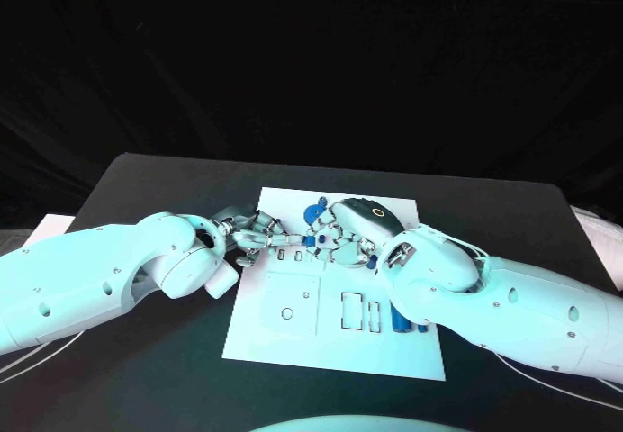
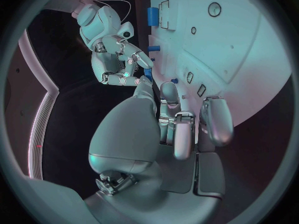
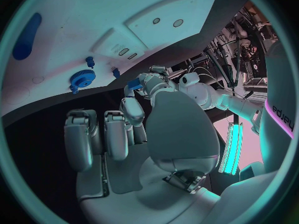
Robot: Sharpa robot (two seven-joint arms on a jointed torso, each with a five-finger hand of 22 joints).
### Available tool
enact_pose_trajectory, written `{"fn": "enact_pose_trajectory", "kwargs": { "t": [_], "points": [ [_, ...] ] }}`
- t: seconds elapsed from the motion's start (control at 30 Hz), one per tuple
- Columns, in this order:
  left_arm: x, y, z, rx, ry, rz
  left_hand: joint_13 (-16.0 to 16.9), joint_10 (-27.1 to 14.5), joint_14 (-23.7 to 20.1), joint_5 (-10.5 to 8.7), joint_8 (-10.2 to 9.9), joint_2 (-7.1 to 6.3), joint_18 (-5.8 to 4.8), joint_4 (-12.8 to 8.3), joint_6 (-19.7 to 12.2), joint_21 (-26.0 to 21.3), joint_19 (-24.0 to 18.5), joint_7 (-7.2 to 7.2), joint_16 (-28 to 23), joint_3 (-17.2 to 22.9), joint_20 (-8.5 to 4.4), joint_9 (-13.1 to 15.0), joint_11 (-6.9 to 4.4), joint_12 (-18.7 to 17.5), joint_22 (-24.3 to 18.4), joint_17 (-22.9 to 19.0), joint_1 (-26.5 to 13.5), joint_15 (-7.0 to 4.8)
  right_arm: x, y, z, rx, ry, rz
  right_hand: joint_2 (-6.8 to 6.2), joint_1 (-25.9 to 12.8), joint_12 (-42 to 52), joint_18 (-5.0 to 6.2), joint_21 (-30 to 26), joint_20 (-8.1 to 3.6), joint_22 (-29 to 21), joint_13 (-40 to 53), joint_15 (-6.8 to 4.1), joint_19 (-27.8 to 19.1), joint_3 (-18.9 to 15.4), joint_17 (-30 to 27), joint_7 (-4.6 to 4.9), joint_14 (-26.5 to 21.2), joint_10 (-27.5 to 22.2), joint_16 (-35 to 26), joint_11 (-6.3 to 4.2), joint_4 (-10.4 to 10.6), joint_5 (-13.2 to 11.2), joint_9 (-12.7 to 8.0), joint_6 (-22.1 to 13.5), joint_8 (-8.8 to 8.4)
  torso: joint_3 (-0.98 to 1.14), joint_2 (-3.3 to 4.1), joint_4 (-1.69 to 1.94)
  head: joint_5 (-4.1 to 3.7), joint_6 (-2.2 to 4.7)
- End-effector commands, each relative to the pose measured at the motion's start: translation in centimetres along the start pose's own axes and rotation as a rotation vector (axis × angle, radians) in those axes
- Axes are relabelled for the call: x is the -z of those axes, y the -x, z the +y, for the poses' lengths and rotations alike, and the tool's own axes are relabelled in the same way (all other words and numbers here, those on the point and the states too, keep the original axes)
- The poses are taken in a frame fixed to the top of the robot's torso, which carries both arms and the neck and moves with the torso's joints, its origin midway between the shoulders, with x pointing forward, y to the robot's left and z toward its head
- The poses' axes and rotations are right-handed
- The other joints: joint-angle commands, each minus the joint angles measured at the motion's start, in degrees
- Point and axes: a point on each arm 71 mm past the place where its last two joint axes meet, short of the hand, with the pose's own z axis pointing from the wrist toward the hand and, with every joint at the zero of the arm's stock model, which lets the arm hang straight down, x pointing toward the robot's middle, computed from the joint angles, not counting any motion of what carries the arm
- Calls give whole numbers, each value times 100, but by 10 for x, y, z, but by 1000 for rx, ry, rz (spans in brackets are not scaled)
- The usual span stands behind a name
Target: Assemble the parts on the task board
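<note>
Head view, near to far. Task board [image 1: 293, 337] sits centre frame on the black table [image 1: 143, 180], its near edge in the lower middle. Near right of the board: rectangular cutouts and two upright blue parts [image 1: 375, 317] just beside them, partly under the right arm [image 1: 519, 306].

Mid frame: both hands meet over the board's upper half. Left hand [image 1: 253, 236] comes in from the left, right hand [image 1: 348, 241] from the right, fingertips touching or nearly so around a small blue part [image 1: 309, 239]. In the right wrist view the left hand just reaches that blue part [image 3: 134, 83] with its fingertips. Right hand: fingers curled toward the same spot; can't tell whether it grips.

Far: a blue gear [image 3: 79, 78] lies flat on the board in the right wrist view, with a long blue piece [image 3: 26, 36] at that frame's upper left. In head view, a blue part [image 1: 316, 214] shows just behind the hands.
</note>
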Motion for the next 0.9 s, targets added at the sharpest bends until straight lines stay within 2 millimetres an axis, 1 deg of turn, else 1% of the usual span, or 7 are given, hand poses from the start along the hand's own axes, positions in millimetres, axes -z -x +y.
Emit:
{"fn": "enact_pose_trajectory", "kwargs": {
  "t": [0.03,0.2,0.3,0.5,0.6,0.77,0.9],
  "points": [
    [0,-2,0,32,10,19,28,56,590,-33,34,-5,-116,24,40,30,42,-20,31,-18,-14,8,-9,32,22,1461,-68,-52,0,-1,1,22,1,7,-45,6,6,-1,-7,-9,1008,11,-22,313,43,932,-10,464,17,8,-25,10,-34,10,31,28,-1,-4,7,-8,-12],
    [0,-2,1,50,15,24,90,84,599,-31,42,5,-125,26,47,63,58,-25,52,-23,-15,11,-13,75,63,1492,-76,-54,0,-1,1,24,1,8,-43,10,8,-2,-5,-9,1011,13,-23,315,51,936,-13,465,20,10,-27,10,-47,12,36,30,-2,-2,11,-9,-19],
    [-1,-3,1,51,17,27,114,99,601,-28,52,10,-126,12,55,73,62,-33,57,-25,-18,15,-19,95,75,1499,-58,-58,0,-1,1,23,3,6,-43,10,8,-2,-5,-9,1011,13,-23,315,51,936,-13,465,20,10,-27,10,-48,12,36,30,-1,-4,6,-1,-23],
    [-1,-3,0,41,19,33,145,112,603,-21,78,27,-130,-71,60,95,69,-53,62,-6,-33,23,-39,117,105,1507,85,-76,0,0,3,20,9,-5,-42,16,12,-1,-7,-9,1009,16,-24,314,60,937,-16,465,23,11,-29,9,-61,14,42,32,2,0,4,0,-33],
    [-1,-3,1,39,21,33,153,111,603,-19,86,38,-130,-120,56,98,66,-59,62,12,-39,25,-45,118,112,1507,167,-82,0,1,4,18,11,-11,-41,26,19,-1,-6,-10,1011,21,-26,315,70,939,-20,466,28,11,-32,6,-68,15,48,34,1,0,9,-3,-39],
    [-1,-3,1,34,22,31,151,104,603,-18,94,51,-131,-176,54,105,65,-63,62,31,-44,26,-51,108,123,1507,253,-86,1,2,6,15,17,-17,-41,26,19,-1,-6,-10,1011,21,-26,315,70,939,-20,466,28,11,-32,6,-68,15,48,34,-1,-2,10,5,-49],
    [-1,-2,1,32,24,27,164,108,603,-16,99,71,-132,-218,55,109,64,-68,62,51,-48,25,-56,109,131,1507,320,-90,1,2,7,14,21,-21,-41,26,19,-1,-6,-10,1011,21,-26,315,70,939,-20,466,28,11,-32,6,-68,15,48,34,1,-1,8,14,-58]
  ]
}}
